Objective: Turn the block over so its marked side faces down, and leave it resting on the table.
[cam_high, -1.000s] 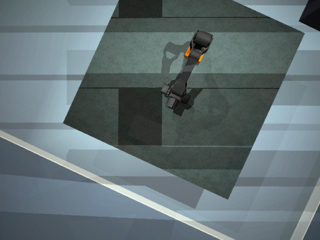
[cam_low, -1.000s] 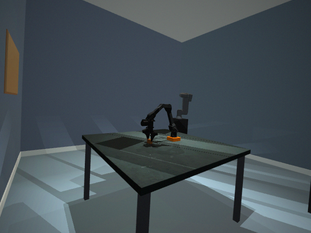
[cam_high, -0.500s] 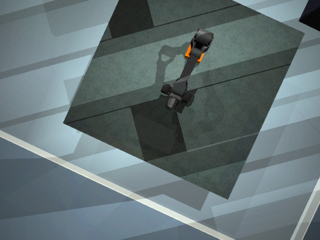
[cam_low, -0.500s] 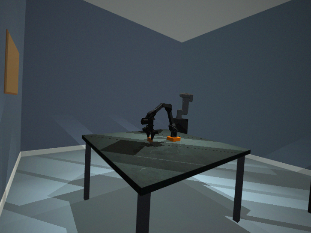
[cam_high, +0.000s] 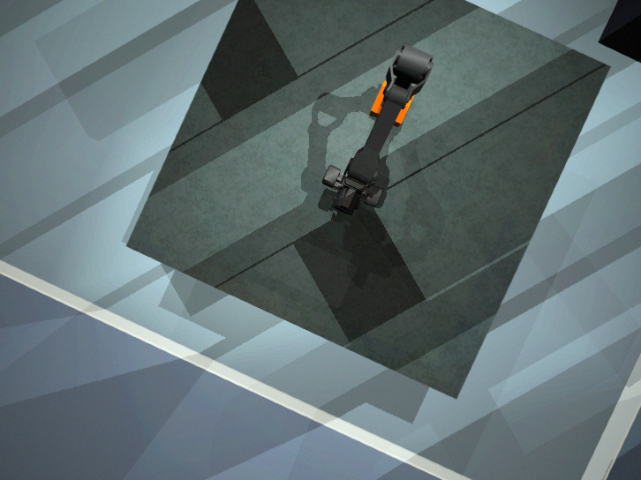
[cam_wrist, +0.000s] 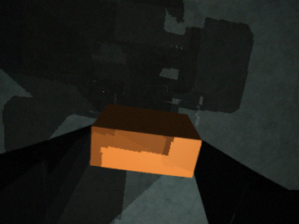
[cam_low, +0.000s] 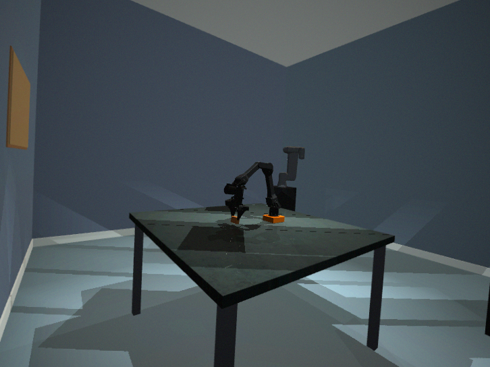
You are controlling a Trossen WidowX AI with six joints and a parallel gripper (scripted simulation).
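Observation:
The orange block (cam_low: 234,220) (cam_wrist: 145,163) is held between the two black fingers of my gripper (cam_low: 235,218) (cam_wrist: 145,138), which is shut on it. In the wrist view one long face is brightly lit and the adjoining face is dark; I cannot tell the marked side. In the exterior view the block appears slightly above the dark green table (cam_high: 214,206) (cam_low: 306,248). In the top view the wrist hides the block and the fingertips.
The arm's orange base (cam_high: 377,99) (cam_low: 273,218) sits on the table, behind and to the right of the block in the exterior view. Shadows of the arm fall around the gripper. A grey robot (cam_low: 291,168) on a dark stand (cam_low: 288,197) is beyond the table.

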